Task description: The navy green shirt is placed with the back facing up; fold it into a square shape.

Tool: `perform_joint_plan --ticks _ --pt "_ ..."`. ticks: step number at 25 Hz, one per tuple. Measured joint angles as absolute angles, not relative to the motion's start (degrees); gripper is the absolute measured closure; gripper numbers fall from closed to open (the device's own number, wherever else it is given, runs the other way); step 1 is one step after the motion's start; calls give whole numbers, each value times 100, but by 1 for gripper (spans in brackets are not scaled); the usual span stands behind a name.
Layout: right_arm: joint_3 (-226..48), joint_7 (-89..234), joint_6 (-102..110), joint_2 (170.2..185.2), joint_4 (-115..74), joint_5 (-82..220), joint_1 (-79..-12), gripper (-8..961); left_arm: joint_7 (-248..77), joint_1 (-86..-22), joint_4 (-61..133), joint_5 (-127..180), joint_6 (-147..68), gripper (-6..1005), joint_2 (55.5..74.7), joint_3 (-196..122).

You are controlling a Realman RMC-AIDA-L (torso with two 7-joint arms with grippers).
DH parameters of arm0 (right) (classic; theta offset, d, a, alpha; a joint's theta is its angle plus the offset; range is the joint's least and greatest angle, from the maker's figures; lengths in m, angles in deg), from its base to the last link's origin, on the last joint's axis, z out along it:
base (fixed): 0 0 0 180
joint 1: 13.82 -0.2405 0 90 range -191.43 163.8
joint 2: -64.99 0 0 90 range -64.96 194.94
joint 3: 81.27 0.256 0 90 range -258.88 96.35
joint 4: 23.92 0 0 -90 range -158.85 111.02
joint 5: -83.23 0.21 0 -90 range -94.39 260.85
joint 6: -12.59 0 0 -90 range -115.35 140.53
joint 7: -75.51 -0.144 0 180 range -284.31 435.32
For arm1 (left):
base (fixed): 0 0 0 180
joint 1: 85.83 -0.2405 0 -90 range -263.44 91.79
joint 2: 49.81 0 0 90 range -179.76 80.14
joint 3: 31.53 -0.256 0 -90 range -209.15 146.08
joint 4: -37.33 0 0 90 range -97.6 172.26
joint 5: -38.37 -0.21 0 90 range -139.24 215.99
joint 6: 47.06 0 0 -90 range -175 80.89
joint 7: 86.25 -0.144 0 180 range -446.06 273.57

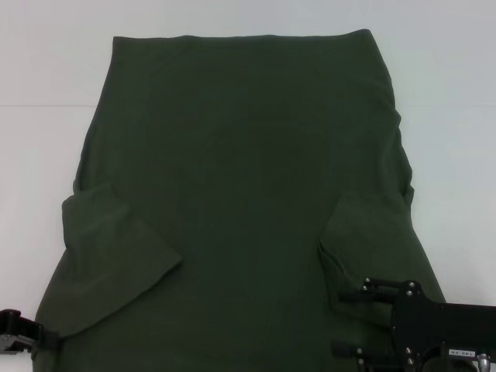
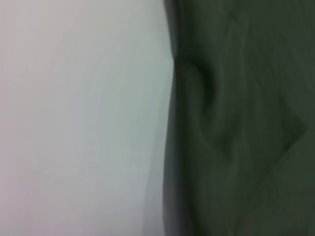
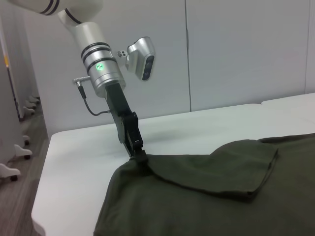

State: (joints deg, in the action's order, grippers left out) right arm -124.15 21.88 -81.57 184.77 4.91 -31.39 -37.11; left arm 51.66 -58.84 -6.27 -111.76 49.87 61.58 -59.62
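Observation:
The navy green shirt (image 1: 248,201) lies flat on the white table, plain side up, with both short sleeves folded inward over the body. In the right wrist view my left gripper (image 3: 138,153) is closing on the shirt's (image 3: 206,196) near left corner, which rises slightly into the fingers. In the head view the left gripper (image 1: 17,332) only peeks in at the bottom left. My right gripper (image 1: 339,322) is open over the shirt's near right part, just below the folded right sleeve (image 1: 364,240), fingers pointing toward the middle. The left wrist view shows only the shirt's edge (image 2: 236,128).
The white table (image 1: 46,77) extends on both sides of and beyond the shirt. A seam in the tabletop (image 1: 39,106) runs across at the far end. Walls and floor (image 3: 19,147) show past the table's left edge.

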Motion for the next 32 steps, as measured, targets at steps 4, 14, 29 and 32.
perform_joint_plan --ticks 4,14,29,32 --pt "-12394 2061 -8172 18477 552 -3137 -3711 191 5228 -5877 -655 -11174 5002 727 6181 -5999" --pt "-12163 86 -8477 18434 1504 -3232 -3641 192 5167 -5892 -677 -11094 5147 954 6169 -5938" --pt "-11587 -6582 -9841 17984 4041 -5769 -4028 193 4795 -5928 -688 -10992 5250 971 6029 -5683" --pt "-11445 -6722 -9849 17972 3929 -6335 -4109 193 4781 -5925 -691 -10991 5285 971 6021 -5679"
